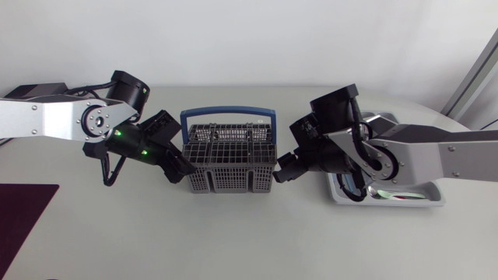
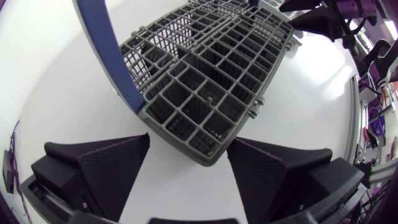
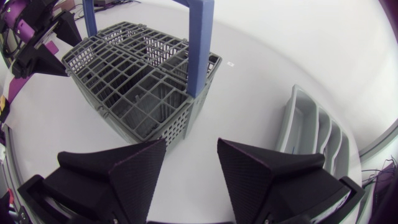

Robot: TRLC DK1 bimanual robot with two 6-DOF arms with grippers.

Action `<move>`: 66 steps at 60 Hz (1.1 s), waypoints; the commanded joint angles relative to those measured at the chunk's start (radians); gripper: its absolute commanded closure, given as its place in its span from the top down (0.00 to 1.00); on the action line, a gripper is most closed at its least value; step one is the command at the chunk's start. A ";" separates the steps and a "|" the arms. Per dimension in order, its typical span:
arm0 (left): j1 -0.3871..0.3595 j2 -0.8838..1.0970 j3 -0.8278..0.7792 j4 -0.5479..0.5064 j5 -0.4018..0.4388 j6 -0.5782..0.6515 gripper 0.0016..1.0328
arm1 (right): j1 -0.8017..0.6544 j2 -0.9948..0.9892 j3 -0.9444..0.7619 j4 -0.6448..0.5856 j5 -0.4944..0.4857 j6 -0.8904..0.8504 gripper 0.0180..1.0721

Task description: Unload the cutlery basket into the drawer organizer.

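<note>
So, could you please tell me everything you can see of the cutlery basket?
The cutlery basket is a grey plastic lattice box split into many compartments, all apparently empty, with a blue arched handle standing upright across it. It sits upright on the white table, with open jaws close at each end, seemingly not touching it.

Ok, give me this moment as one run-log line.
left gripper open at basket left end | right gripper open at right end | visible basket cells look empty | organizer holds cutlery
</note>
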 commanded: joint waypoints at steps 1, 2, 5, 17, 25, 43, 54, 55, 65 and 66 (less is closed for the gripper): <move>-0.001 0.018 0.020 0.005 -0.003 -0.010 0.95 | 0.010 -0.020 -0.001 -0.014 0.017 0.028 0.59; -0.001 0.015 0.018 0.004 -0.003 -0.010 0.95 | 0.010 -0.023 -0.002 -0.014 0.020 0.028 0.60; -0.003 -0.006 0.000 0.004 -0.003 -0.009 0.95 | 0.010 -0.041 -0.013 -0.015 0.027 0.027 0.60; 0.002 -0.102 -0.062 0.004 -0.003 -0.012 0.95 | -0.003 -0.129 -0.047 -0.031 0.033 0.016 0.77; 0.016 -0.161 -0.088 0.002 -0.003 -0.018 0.95 | -0.023 -0.179 -0.065 -0.040 0.033 -0.005 0.95; 0.071 -0.316 -0.166 -0.001 -0.023 -0.027 0.95 | -0.145 -0.319 -0.143 -0.038 0.024 -0.067 0.95; 0.134 -0.405 -0.206 0.001 -0.023 -0.042 0.95 | -0.240 -0.412 -0.205 -0.038 0.001 -0.116 0.95; 0.138 -0.413 -0.209 0.002 -0.023 -0.050 0.95 | -0.250 -0.421 -0.208 -0.038 -0.001 -0.120 0.95; 0.184 -0.503 -0.252 0.016 -0.023 -0.068 0.95 | -0.339 -0.510 -0.258 -0.035 -0.015 -0.160 0.95; 0.188 -0.511 -0.257 0.019 -0.023 -0.068 0.95 | -0.346 -0.514 -0.261 -0.035 -0.016 -0.162 0.95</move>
